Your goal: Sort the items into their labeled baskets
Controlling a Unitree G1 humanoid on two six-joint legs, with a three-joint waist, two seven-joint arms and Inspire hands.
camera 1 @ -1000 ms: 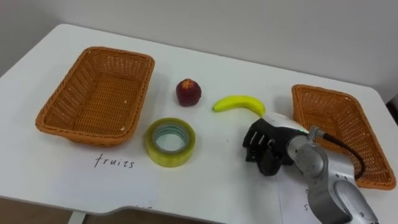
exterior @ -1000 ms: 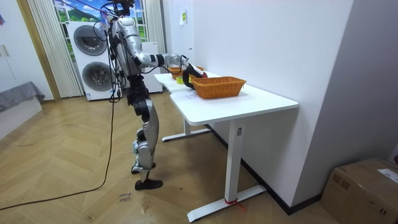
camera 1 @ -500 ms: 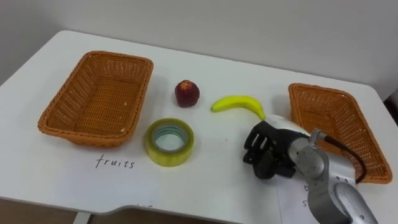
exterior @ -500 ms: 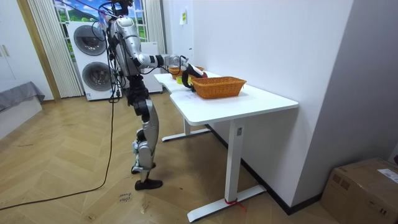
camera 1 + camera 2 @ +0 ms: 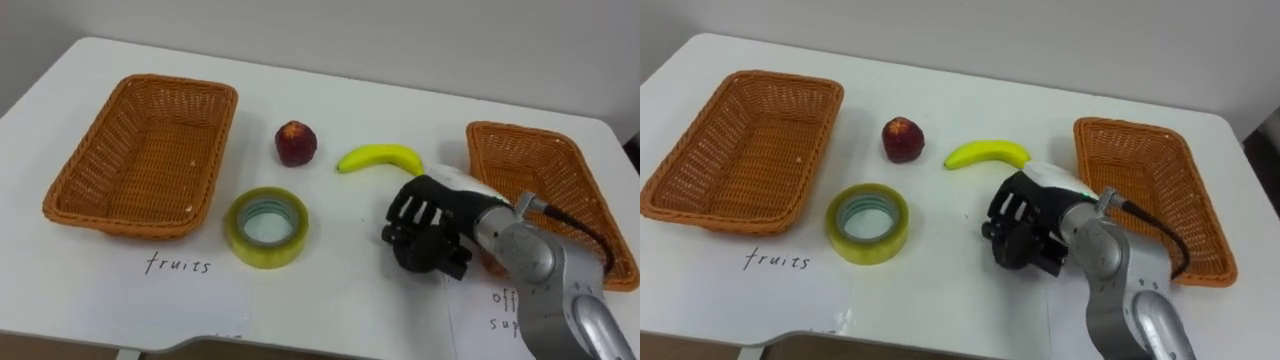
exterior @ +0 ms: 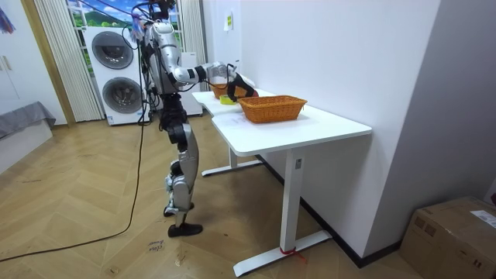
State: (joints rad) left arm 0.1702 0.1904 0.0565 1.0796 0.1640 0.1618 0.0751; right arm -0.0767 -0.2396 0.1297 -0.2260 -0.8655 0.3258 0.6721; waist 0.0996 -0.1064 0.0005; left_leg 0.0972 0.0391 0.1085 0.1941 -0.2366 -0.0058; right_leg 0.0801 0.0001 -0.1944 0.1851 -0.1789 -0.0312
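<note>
A yellow banana [image 5: 378,157] and a red apple [image 5: 297,142] lie at the middle of the white table [image 5: 340,300]. A yellow roll of tape [image 5: 266,226] lies nearer me. The left wicker basket [image 5: 60,195] stands above a "fruits" label; the right wicker basket [image 5: 480,140] stands at the far right. My right hand [image 5: 430,225] hovers just below the banana, left of the right basket, its dark fingers curled downward. A dark, rounded object shows inside them. In the room view it [image 6: 235,84] is held out over the table.
Both baskets look empty. A paper label [image 5: 505,310] lies by the table's front edge under my right forearm. A wall runs behind the table. In the room view I stand at the table's end, with washing machines [image 6: 116,70] behind me.
My right hand has risen a little and shifted slightly left, away from the right basket. The whole eye view has shifted too. The fruit and tape stay put.
</note>
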